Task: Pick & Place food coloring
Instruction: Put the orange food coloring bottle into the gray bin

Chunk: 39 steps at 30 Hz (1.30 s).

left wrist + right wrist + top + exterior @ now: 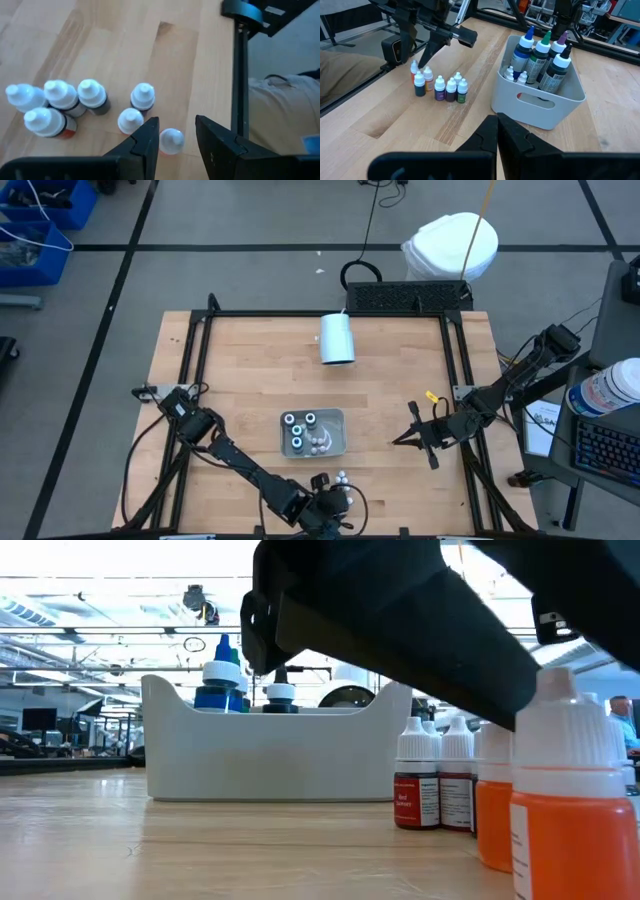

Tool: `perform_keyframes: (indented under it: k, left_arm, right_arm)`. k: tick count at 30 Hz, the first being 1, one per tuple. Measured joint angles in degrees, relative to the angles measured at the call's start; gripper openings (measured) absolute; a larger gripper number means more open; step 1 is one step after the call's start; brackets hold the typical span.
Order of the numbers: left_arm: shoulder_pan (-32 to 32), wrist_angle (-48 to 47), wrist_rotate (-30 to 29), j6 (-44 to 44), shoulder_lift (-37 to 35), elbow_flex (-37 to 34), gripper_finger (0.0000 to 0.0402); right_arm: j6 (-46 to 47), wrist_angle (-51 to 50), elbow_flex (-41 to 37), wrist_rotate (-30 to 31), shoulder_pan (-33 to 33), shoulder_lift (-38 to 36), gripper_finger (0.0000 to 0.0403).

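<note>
— Pale wood covers the table (250,370), inside a black frame; what's on it?
— A grey bin (540,102) near the middle holds four taller bottles (540,55) and a few small ones. A white cup (337,338) lies on its side farther back.
— And the rest of the food coloring (65,102)?
— Standing in a cluster at the table's front edge, white-capped, apart from the bin.
— Which arm is there?
— The left gripper (177,137), directly above that cluster. Its fingers are part spread, straddling one white-capped bottle (171,141); whether they touch it, I cannot tell.
— The other arm?
— The right gripper (497,131) waits at the table's right side, fingers pressed together, holding nothing.
</note>
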Motion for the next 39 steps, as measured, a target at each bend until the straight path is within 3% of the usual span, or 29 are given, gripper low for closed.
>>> perform_keyframes:
  k: [22, 33, 39]
  left_arm:
    - [0.1, -3.4, 1.8, -1.9, 0.1, 0.0, 0.0133]
    - [0.1, -3.4, 2.6, -2.0, 0.1, 0.0, 0.0186]
    - [0.2, -3.4, 2.8, -2.0, 0.1, 0.0, 0.0188]
  right_arm:
    - [0.4, 0.0, 0.0, 0.0, 0.0, 0.0, 0.0000]
    - [0.4, 0.0, 0.0, 0.0, 0.0, 0.0, 0.0000]
    - [0.4, 0.0, 0.0, 0.0, 0.0, 0.0, 0.0000]
